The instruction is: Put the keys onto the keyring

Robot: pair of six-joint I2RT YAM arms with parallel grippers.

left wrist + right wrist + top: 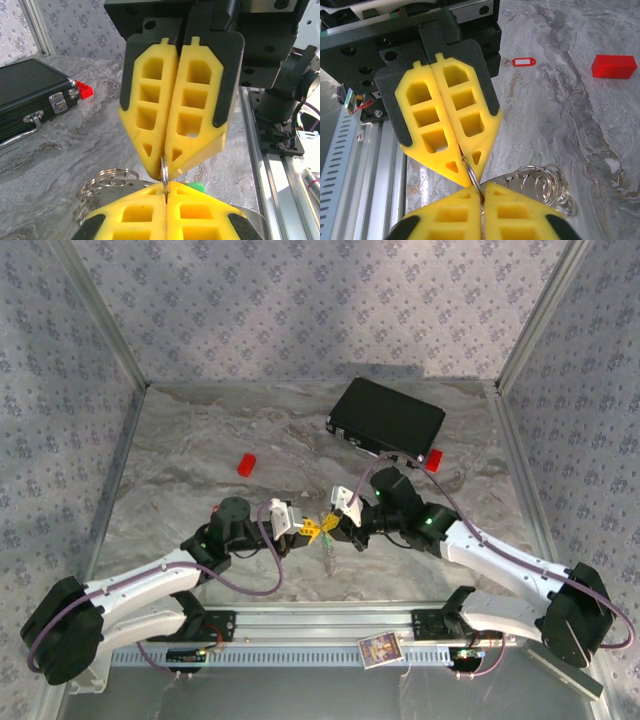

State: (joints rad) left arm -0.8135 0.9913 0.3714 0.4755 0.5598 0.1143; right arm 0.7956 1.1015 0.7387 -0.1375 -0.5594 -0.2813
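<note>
Top view: L gripper (303, 530) and R gripper (337, 523) meet tip to tip mid-table, keyring (328, 555) dangling between; both finger pairs pinched tight on one ring of it; 1 case (388, 418) at back, just right of centre; 2 red blocks, left block (247, 464), right block (433, 459). L wrist adds green key (196, 187) beside the tips, threaded or not can't tell; R wrist adds red-white key (522, 62) alone on table, upper right of centre, apart from keyring; 2 keys.

top external: high, behind bases, down onto tabletop (200, 510) | left wrist: close, facing right pincer (165, 161) | right wrist: close, facing left pincer (464, 167) | shared: split ring (164, 178) between them
</note>
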